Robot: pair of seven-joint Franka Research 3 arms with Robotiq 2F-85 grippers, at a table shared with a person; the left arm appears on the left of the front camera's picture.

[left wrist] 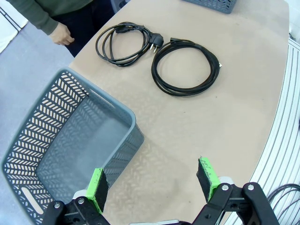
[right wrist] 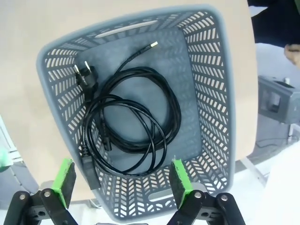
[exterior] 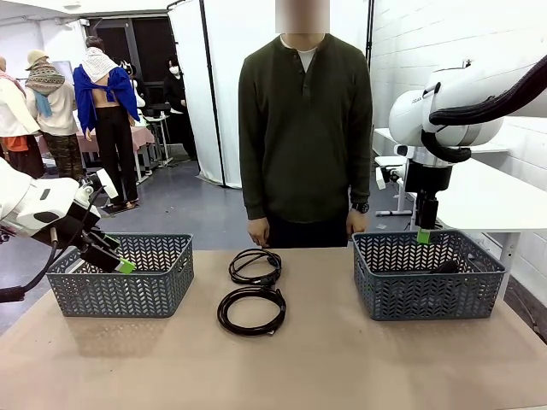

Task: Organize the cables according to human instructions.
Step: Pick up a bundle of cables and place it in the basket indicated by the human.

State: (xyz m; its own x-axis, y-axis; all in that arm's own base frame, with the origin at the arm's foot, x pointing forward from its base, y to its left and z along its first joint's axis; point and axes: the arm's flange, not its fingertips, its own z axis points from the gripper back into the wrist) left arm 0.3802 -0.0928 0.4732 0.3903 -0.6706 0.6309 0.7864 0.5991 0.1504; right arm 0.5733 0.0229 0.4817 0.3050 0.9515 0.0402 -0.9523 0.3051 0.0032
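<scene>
Two cables lie coiled on the brown table between the baskets: the far cable (exterior: 254, 265) (left wrist: 126, 42) and the near cable (exterior: 250, 309) (left wrist: 185, 68). More black cables (right wrist: 126, 122) lie coiled inside the right grey basket (exterior: 427, 299) (right wrist: 215, 93). My right gripper (exterior: 424, 232) (right wrist: 122, 180) hangs open above that basket, holding nothing. Over the left grey basket (exterior: 120, 295) (left wrist: 112, 101), which holds nothing, my left gripper (exterior: 115, 256) (left wrist: 152, 183) stands open and holds nothing.
A person in a dark green top stands at the far edge, with one hand (exterior: 258, 231) (left wrist: 61, 35) and the other hand (exterior: 356, 224) hanging at the sides. Bare table lies in front of the cables and baskets.
</scene>
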